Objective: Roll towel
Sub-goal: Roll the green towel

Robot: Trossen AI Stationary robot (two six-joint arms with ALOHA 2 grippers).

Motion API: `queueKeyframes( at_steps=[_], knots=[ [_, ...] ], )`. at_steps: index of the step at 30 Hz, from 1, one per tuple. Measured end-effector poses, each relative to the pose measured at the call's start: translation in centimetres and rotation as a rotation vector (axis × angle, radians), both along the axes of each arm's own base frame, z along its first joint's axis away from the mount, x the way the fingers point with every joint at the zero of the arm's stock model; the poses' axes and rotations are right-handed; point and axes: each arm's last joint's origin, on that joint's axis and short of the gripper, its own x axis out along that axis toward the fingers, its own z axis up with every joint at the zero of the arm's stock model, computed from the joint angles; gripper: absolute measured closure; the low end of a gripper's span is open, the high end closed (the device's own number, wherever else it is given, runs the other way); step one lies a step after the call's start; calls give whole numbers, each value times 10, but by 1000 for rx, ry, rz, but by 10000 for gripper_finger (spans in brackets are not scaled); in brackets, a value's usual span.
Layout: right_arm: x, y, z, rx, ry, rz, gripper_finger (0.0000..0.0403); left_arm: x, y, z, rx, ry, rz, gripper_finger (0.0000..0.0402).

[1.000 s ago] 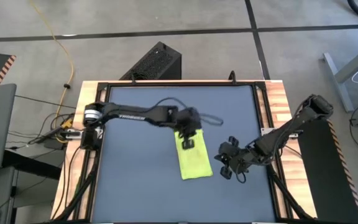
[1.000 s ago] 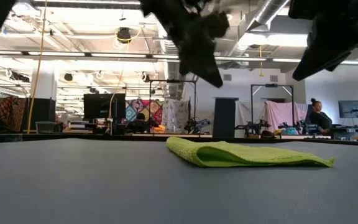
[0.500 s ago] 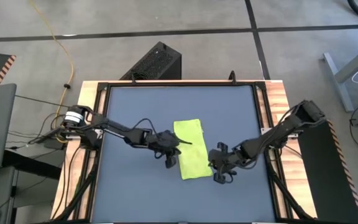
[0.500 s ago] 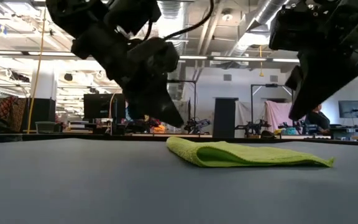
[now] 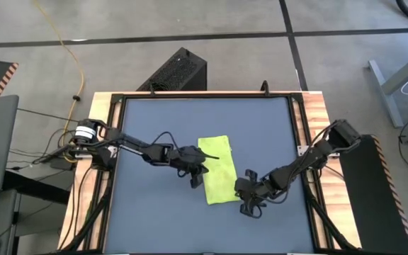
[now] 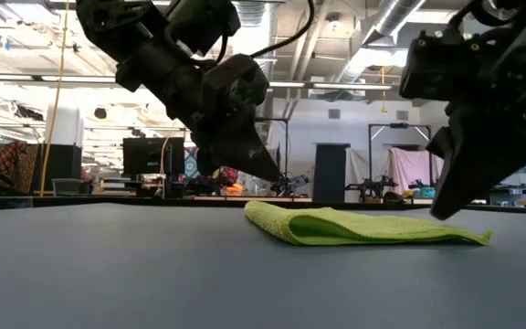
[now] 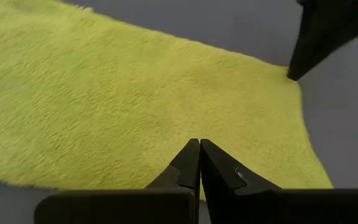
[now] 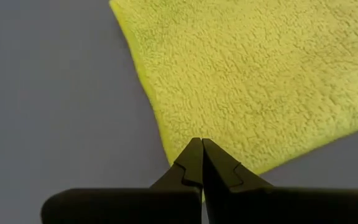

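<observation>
Hovering both closed, empty end effectors, left (image 5: 197, 178) and right (image 5: 247, 204), beside our folded lime-green fleecy towel (image 5: 218, 170); pinched tips might just shove it across the counter (image 5: 154, 212)

The lime-green towel (image 5: 217, 170) is laid flat, folded into a narrow rectangle, near the middle of the table (image 5: 154, 219).

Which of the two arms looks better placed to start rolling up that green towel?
Probably the right. The right gripper, fingers shut, sits at the towel's near short end, where a roll would start; the left gripper, also shut, is beside its long edge.
</observation>
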Motion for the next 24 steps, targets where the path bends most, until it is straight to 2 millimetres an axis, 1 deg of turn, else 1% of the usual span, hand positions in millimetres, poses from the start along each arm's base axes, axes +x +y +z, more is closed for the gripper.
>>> queueKeyframes(
  at_steps=[3, 6, 8, 12, 16, 24],
  knots=[
    [0, 2, -4, -15, 0, -12, 383, 0, 2, 0, -17, 7, 22, 401],
    [1, 3, -8, -15, 0, -22, 383, 2, 1, 2, -20, -27, 10, 401],
    [1, 3, -8, -22, -4, -43, 383, 1, 1, 0, -22, -5, 7, 401],
    [2, 0, -8, -39, -8, -63, 383, 0, 1, -21, -34, 92, 16, 401],
    [2, -2, -8, -28, -5, -92, 383, 2, 1, -34, -80, 119, 38, 401],
    [3, -1, -8, -1, -12, -111, 383, 1, 3, -33, -45, 125, 15, 401]
  ],
)
